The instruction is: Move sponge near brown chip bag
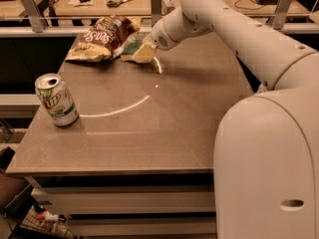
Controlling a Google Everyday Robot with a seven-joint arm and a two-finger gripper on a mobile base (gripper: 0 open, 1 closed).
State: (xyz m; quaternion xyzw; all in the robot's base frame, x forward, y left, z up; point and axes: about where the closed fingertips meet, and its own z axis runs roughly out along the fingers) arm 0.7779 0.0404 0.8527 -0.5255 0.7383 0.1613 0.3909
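The sponge (pixel 136 51), yellow foam with a dark green top, sits at the far side of the table right beside the brown chip bag (pixel 103 37). The bag is wrinkled, brown and tan with white lettering, and lies at the far left of the table. My gripper (pixel 147 45) is at the end of the white arm, directly at the sponge's right end and touching or nearly touching it. The sponge's green edge is close against the bag's right side.
A green-and-white soda can (pixel 56 100) stands upright near the table's left edge. The grey table (pixel 164 128) has a rail along its far side. My white arm and base fill the right of the view. A second table with scissors (pixel 120 2) lies behind.
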